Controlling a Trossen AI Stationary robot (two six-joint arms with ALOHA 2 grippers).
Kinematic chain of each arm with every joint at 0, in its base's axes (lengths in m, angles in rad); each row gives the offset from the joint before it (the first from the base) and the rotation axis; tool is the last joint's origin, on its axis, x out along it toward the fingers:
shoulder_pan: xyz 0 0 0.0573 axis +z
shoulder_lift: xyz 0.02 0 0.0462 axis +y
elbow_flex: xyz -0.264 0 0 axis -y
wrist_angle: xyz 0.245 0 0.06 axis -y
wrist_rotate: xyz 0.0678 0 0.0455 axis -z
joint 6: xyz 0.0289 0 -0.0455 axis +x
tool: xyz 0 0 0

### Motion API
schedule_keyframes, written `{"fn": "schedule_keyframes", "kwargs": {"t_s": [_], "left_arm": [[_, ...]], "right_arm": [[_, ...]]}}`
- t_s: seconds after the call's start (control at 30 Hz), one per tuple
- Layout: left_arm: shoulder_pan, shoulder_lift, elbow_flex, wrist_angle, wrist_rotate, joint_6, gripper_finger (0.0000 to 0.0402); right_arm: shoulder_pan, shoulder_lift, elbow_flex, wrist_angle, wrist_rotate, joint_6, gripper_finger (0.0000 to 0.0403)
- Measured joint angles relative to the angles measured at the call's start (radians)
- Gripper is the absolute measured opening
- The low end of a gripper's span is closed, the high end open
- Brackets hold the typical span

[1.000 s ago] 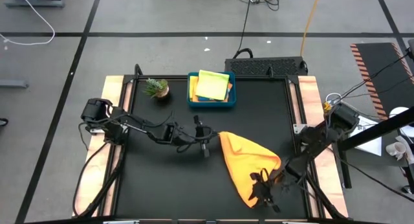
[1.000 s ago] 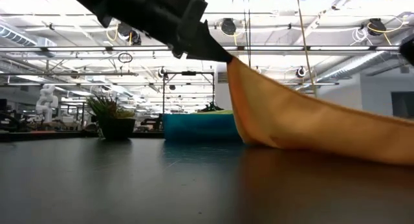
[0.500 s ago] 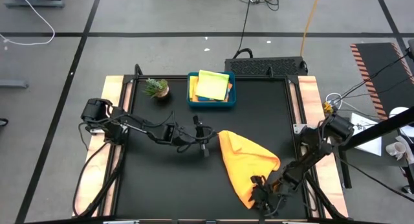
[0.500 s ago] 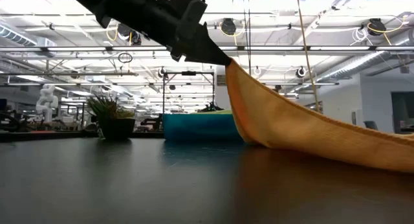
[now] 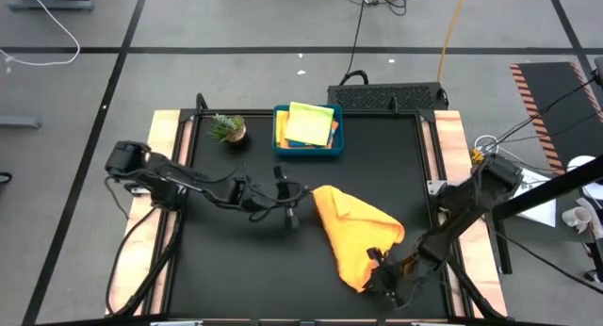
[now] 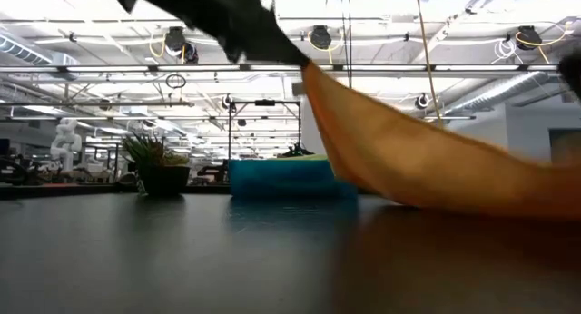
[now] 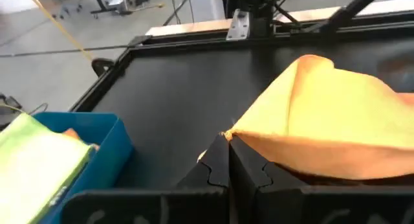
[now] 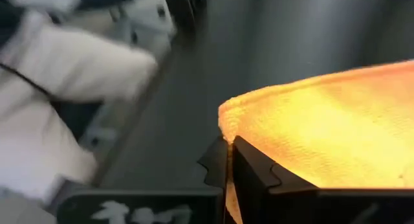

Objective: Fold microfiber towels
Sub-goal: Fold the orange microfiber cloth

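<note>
**Black worktop, orange towel pinched at two corners**

Black worktop (image 5: 236,260) with wood side rails, grey floor around it; the low view looks into a big open hall with ceiling lights.

- Left gripper (image 5: 300,196): near the worktop's middle, raised, jaws closed tight on one corner of the orange towel (image 5: 356,234). Its wrist view shows the fingertips (image 7: 228,160) meeting on the cloth edge.
- Right gripper (image 5: 381,268): near the front right of the worktop, jaws closed on the towel's opposite corner. Its wrist view shows the dark fingers (image 8: 249,172) clamped on the hem.
- The towel hangs between the two grippers. In the low view it slopes down from the left gripper's corner up high toward the right side. Its lower part touches the worktop.
- Blue tray (image 5: 333,149) at the back edge of the worktop, well apart from the held towel. It holds a stack of folded towels, a lime green towel (image 5: 309,124) on top, yellow and orange edges showing under it.
- Small potted plant (image 5: 228,128) just beside the tray, on its left in the high view.
</note>
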Motion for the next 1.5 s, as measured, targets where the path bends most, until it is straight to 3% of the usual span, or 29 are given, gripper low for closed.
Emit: {"fn": "schedule_keyframes", "kwargs": {"t_s": [0.2,0.5,0.63,0.9,1.03,1.17,1.23,1.37,1.43,1.5], "left_arm": [[-0.077,-0.134,0.000,-0.071,-0.089,0.040,0.0000],[-0.222,-0.368,0.000,-0.148,-0.341,0.108,0.0000],[-0.278,-0.448,0.001,-0.160,-0.424,0.093,0.0000],[-0.450,-0.480,0.001,-0.176,-0.453,-0.003,0.0000],[-0.538,-0.464,0.000,-0.214,-0.486,-0.083,0.0000],[-0.623,-0.471,0.000,-0.192,-0.495,-0.137,0.0000],[-0.651,-0.472,0.000,-0.201,-0.517,-0.143,0.0000],[-0.647,-0.473,0.000,-0.348,-0.679,-0.179,0.0000],[-0.606,-0.475,0.000,-0.481,-0.670,-0.288,0.0000],[-0.548,-0.473,0.000,-0.618,-0.595,-0.431,0.0000]], "right_arm": [[-0.009,-0.225,0.002,-0.024,0.097,-0.174,0.0003],[-0.056,-0.575,0.004,-0.014,0.269,-0.543,0.0001],[-0.110,-0.666,0.003,-0.011,0.281,-0.592,0.0001],[-0.105,-0.667,0.003,-0.008,0.272,-0.550,0.0001],[-0.079,-0.610,0.003,0.040,0.166,-0.531,0.0000],[-0.055,-0.572,0.003,0.140,0.153,-0.527,0.0000],[-0.052,-0.572,0.003,0.162,0.206,-0.518,0.0000],[-0.069,-0.591,0.003,0.092,0.370,-0.498,0.0000],[-0.105,-0.595,0.003,0.017,0.404,-0.450,0.0000],[-0.147,-0.596,0.003,-0.066,0.408,-0.377,0.0000]]}}
